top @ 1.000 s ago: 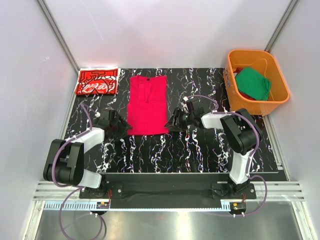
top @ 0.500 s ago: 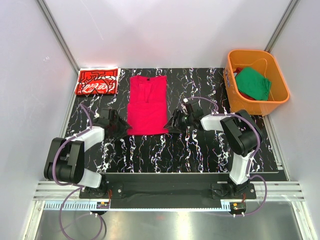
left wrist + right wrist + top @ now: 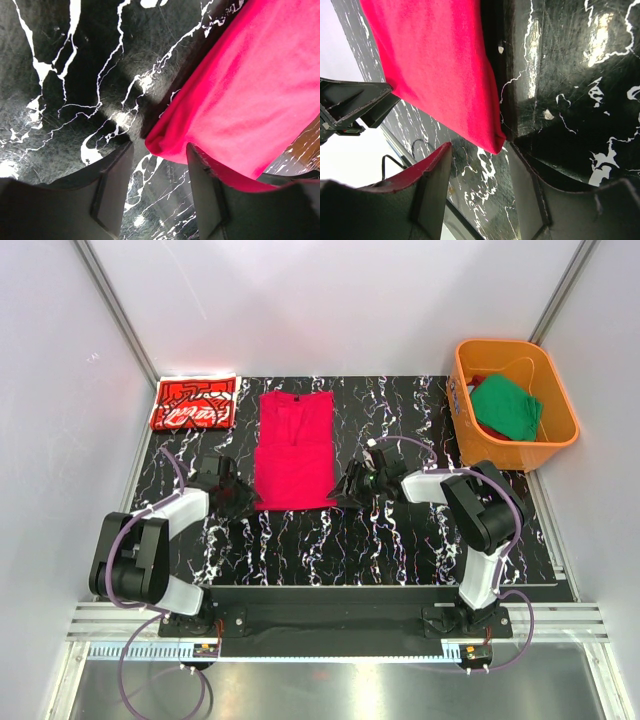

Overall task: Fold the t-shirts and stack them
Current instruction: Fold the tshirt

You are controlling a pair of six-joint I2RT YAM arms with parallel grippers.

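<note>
A folded printed tee lies at the far left corner of the counter, the likely base of the stack, while the left tool sits low at the near left corner of the crimson tee, jaws apart with the hem corner between them, not yet pinched; the tee lies flat mid-counter, collar away from the arms, narrowed as if its sleeves are folded in, and the right tool mirrors the pose at the near right corner, jaws likewise apart around the cloth; taking both corners together would let the arms carry the hem evenly toward the collar; a green tee waits in the tub at far right
</note>
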